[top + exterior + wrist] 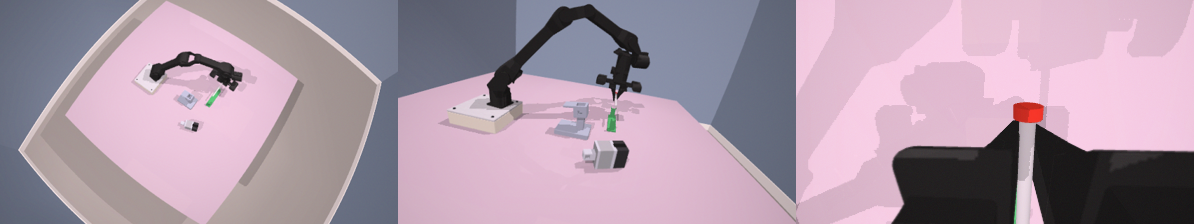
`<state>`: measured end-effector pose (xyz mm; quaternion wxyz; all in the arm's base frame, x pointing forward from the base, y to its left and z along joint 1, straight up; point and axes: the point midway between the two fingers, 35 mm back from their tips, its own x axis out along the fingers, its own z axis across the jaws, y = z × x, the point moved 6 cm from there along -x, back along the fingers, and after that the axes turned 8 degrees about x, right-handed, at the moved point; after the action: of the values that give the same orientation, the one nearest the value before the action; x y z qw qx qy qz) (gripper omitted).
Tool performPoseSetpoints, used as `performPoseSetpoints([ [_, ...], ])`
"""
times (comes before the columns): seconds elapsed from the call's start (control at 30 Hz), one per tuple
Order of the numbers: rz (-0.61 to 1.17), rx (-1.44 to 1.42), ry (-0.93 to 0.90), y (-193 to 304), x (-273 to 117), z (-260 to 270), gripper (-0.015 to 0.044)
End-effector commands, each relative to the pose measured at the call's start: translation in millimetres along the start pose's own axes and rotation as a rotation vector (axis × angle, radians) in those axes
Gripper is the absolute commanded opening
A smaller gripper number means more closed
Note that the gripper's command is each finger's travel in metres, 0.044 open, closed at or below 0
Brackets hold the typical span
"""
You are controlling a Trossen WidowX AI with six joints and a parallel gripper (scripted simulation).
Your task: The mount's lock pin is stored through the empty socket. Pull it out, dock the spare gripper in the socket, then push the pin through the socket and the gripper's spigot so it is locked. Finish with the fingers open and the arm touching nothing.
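My gripper (pixel 223 84) (pixel 614 98) is shut on the lock pin (pixel 216 91) (pixel 616 100) (pixel 1025 150), a thin white rod with a red head. The head stands just beyond the fingertips in the wrist view. The pin is held above the table near the back end of the green piece. The blue-grey mount (pixel 187 102) (pixel 571 130) stands nearer the arm's base; its raised socket (pixel 189 96) (pixel 581 110) holds no pin. The spare gripper (pixel 190 124) (pixel 605 155), a grey and black block, lies on its side, with its pale spigot toward the left. The pin's far end is hidden in the wrist view.
A green piece (pixel 212 99) (pixel 612 124) rests on the pink table (pixel 158 140) (pixel 520 182), right of the mount; a sliver of it shows beside the pin in the wrist view. The arm's white base plate (pixel 146 82) (pixel 473 110) is at the left.
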<state>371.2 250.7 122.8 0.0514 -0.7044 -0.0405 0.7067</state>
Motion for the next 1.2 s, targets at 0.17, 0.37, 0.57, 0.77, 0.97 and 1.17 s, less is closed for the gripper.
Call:
performPoseSetpoints([
  [0.17, 0.000, -0.006, 0.000, 2.5, 15.9, 0.2, 0.0000],
  [0.37, -0.002, -0.006, 0.003, 3.6, 25.1, -0.1, 0.0000],
  [0.57, -0.004, -0.006, 0.006, 4.8, 34.2, -0.3, 0.0000],
  [0.77, -0.005, -0.006, 0.007, 5.5, 39.4, -0.4, 0.0000],
  [0.97, -0.005, -0.006, 0.007, 5.5, 39.4, -0.4, 0.0000],
  [1.17, -0.004, -0.001, 0.006, 5.4, 38.8, -0.3, 0.0026],
])
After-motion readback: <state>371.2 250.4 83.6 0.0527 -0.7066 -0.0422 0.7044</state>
